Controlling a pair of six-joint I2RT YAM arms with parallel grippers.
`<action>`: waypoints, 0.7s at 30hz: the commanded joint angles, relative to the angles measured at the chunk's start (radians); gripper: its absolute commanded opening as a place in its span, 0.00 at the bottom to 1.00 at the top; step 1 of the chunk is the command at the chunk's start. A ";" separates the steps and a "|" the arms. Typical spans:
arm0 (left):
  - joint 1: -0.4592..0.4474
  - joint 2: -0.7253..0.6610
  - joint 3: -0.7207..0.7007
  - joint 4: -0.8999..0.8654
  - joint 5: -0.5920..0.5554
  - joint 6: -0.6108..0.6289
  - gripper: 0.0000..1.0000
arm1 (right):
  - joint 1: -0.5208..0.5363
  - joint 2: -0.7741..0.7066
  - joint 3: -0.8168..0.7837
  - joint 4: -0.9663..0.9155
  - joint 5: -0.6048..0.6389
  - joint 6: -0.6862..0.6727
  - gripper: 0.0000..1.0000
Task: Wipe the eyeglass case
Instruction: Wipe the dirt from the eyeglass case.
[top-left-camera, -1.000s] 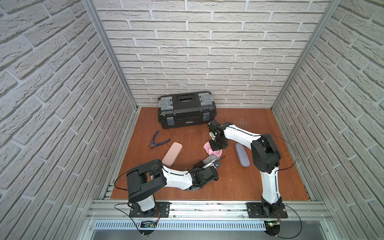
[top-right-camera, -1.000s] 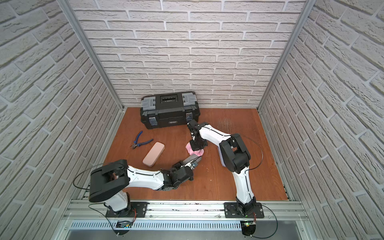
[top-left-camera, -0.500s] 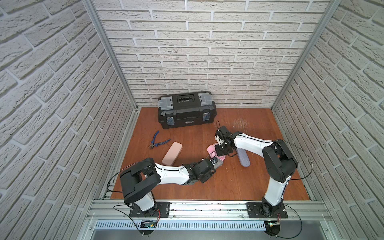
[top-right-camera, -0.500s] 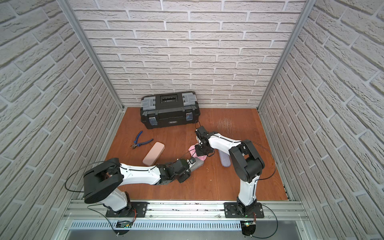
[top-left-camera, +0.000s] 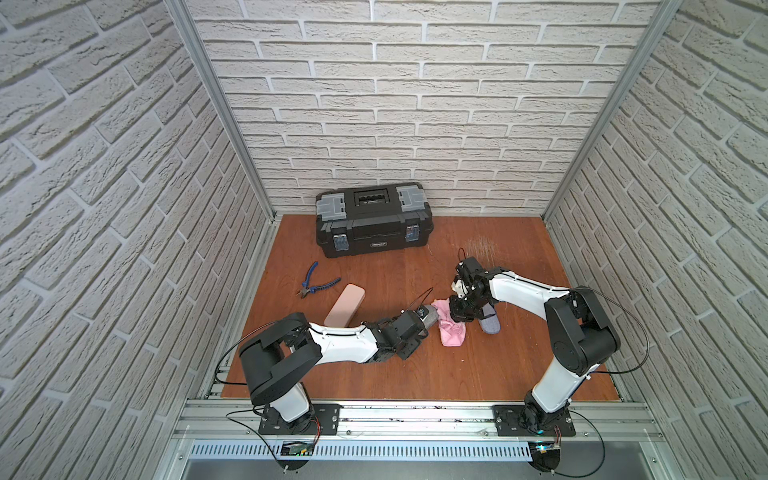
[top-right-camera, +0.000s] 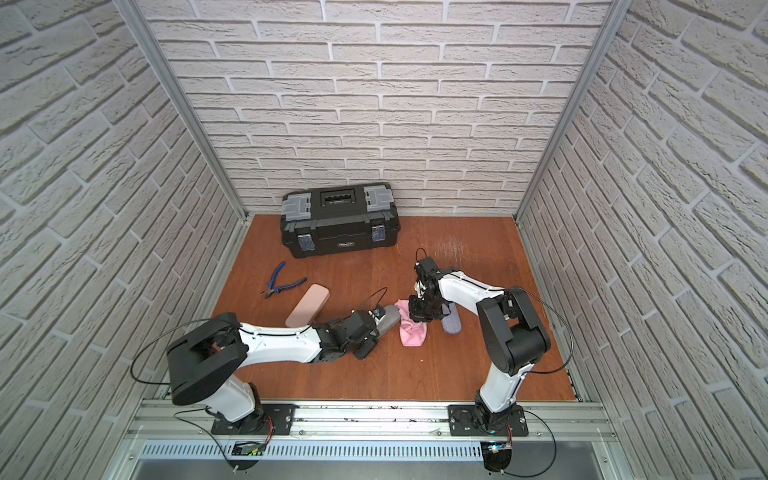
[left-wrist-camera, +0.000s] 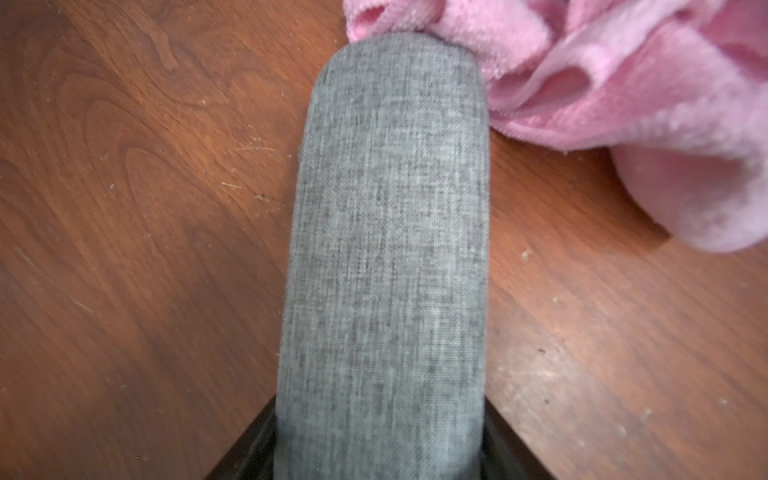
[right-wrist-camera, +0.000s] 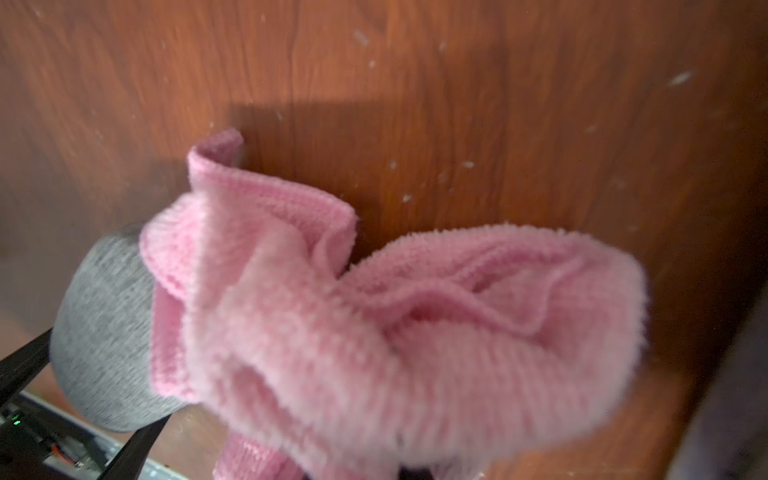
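The left fingers (left-wrist-camera: 255, 457) are clamping one end of the grey case (left-wrist-camera: 382, 249) mid-tabletop (top-left-camera: 498, 365), its free tip touching the pink cloth (top-left-camera: 451, 332) that the right fingers (top-left-camera: 457, 313) are pinching shut. The case is looking light, stiff and grippy, so the end-hold is suiting it.

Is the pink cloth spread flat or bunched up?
Bunched up: the pink cloth shows thick folds and loops in both wrist views, against the grey case.

text: none legible | toolbox (top-left-camera: 374, 226) front label: too small
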 joint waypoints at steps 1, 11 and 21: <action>0.004 0.017 -0.005 -0.085 0.060 0.015 0.18 | 0.047 -0.018 -0.011 0.025 -0.096 0.051 0.03; 0.035 0.028 0.054 -0.083 0.262 -0.058 0.18 | 0.217 -0.095 -0.029 0.178 -0.197 0.239 0.03; 0.085 -0.026 0.018 -0.010 0.400 -0.099 0.18 | 0.277 -0.128 -0.066 0.327 -0.286 0.383 0.02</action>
